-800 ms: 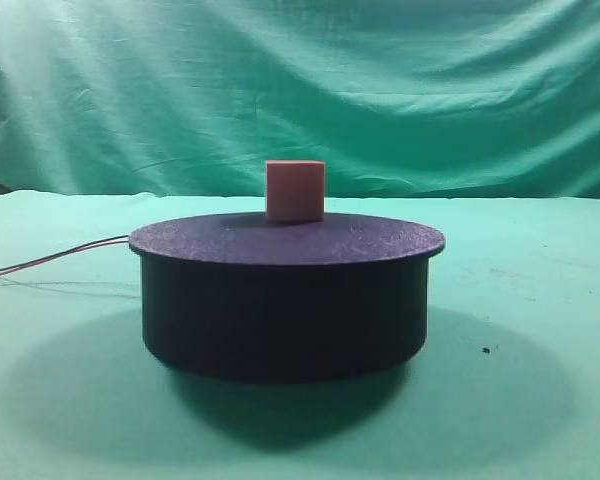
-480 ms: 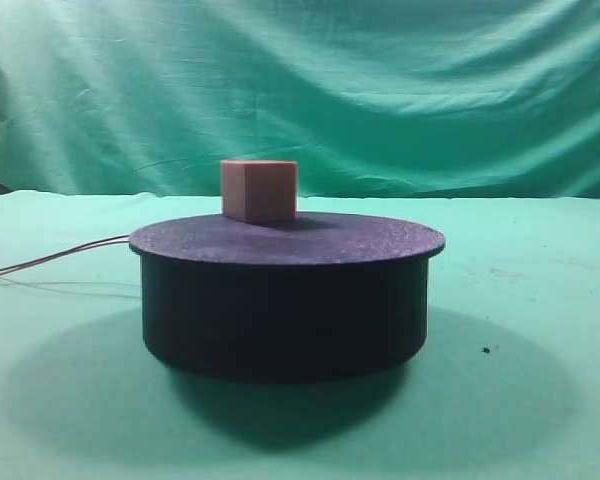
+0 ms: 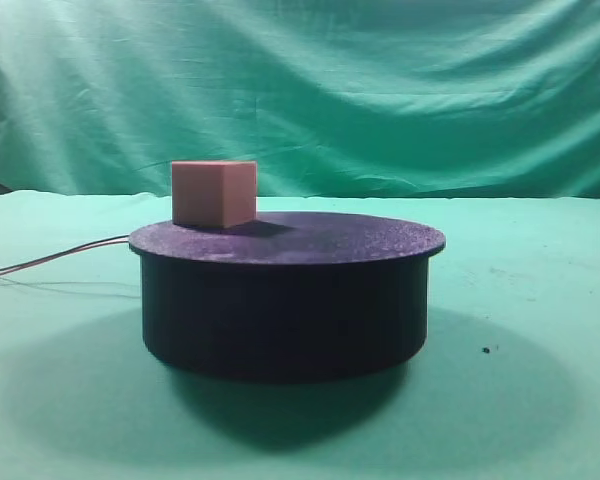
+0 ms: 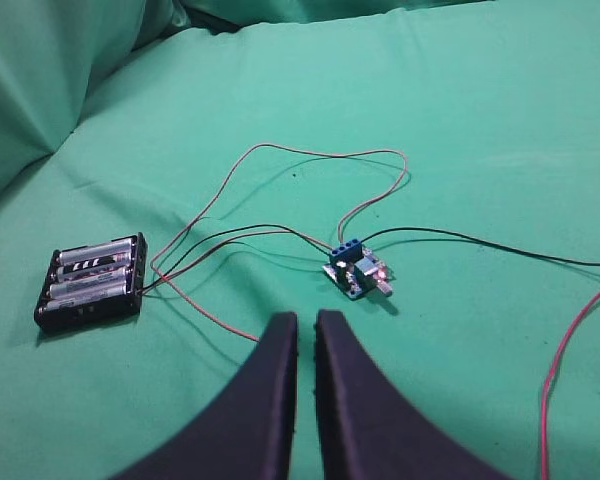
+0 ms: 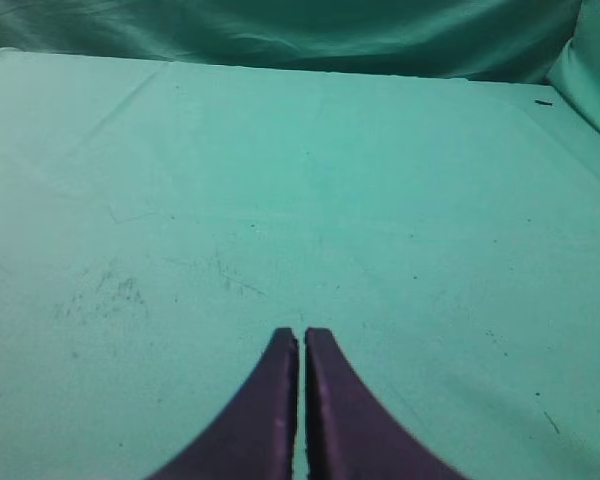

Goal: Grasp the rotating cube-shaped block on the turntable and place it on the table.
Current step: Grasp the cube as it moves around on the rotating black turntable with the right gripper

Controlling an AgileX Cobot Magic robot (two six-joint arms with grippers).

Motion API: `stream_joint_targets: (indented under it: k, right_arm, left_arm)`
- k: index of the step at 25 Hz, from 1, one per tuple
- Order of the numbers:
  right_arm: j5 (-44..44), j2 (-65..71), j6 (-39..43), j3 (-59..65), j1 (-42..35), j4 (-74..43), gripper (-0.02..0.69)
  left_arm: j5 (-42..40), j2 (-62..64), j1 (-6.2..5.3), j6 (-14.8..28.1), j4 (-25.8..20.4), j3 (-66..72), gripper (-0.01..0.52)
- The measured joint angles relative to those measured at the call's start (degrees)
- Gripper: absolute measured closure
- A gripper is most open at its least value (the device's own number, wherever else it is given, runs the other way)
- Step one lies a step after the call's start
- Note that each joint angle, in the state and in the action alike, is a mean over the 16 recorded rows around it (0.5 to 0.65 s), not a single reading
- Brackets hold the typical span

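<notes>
The salmon-pink cube-shaped block (image 3: 213,194) stands on the left rear part of the black turntable (image 3: 285,300), close to its rim. The turntable rests on the green table (image 3: 540,330). Neither gripper shows in the exterior high view. In the left wrist view my left gripper (image 4: 306,318) hovers over green cloth, its dark fingers almost together with only a thin slit and nothing between them. In the right wrist view my right gripper (image 5: 302,334) is shut and empty above bare green cloth (image 5: 310,180). The block and turntable are out of both wrist views.
Thin wires (image 3: 60,255) run left from the turntable's side. In front of the left gripper lie a black battery holder (image 4: 92,282), a small blue circuit board (image 4: 357,273) and looping red and black wires (image 4: 570,350). A draped green backdrop (image 3: 300,90) closes the rear.
The block has ridden the turntable from the rear middle round to the left and turned, showing two faces now. No gripper has entered the exterior view.
</notes>
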Motion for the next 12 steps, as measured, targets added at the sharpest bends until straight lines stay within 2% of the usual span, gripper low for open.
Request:
stream_joint_targets:
  k: [7, 12]
  right_arm:
    - [-11.3, 0.5, 1.3, -1.5, 0.0, 3.9, 0.665]
    - [-10.0, 4.8, 0.9, -7.4, 0.0, 6.6, 0.665]
  left_arm:
    - [0.0, 0.0, 0.0, 0.0, 0.0, 0.0, 0.514]
    - [0.0, 0.0, 0.0, 0.0, 0.0, 0.0, 0.514]
